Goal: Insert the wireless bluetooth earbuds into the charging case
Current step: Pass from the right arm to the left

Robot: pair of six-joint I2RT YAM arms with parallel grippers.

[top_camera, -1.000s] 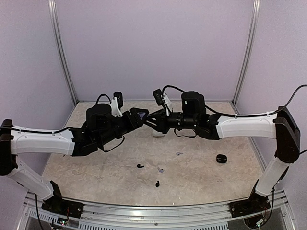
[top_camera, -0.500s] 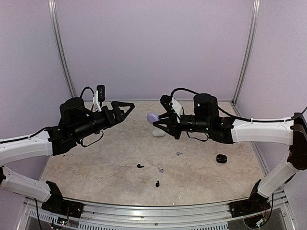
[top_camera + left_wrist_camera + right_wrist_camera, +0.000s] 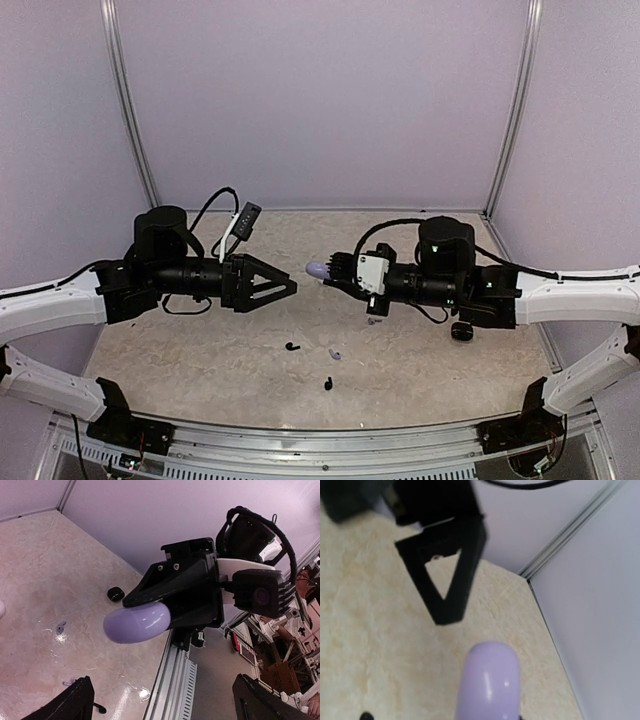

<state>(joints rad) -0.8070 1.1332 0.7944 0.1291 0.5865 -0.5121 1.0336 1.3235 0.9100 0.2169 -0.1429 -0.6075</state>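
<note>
Above the tabletop's middle, a lavender case is clamped endwise in the right gripper and presented to the left gripper, spread wide, seemingly for opening it; earbuds are scattered nearer the front edge

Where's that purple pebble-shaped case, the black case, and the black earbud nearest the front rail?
purple case (image 3: 137,623): left wrist view, middle of its shell.
black case (image 3: 461,332): top view, its visible top.
black earbud (image 3: 328,382): top view, its body.
</note>
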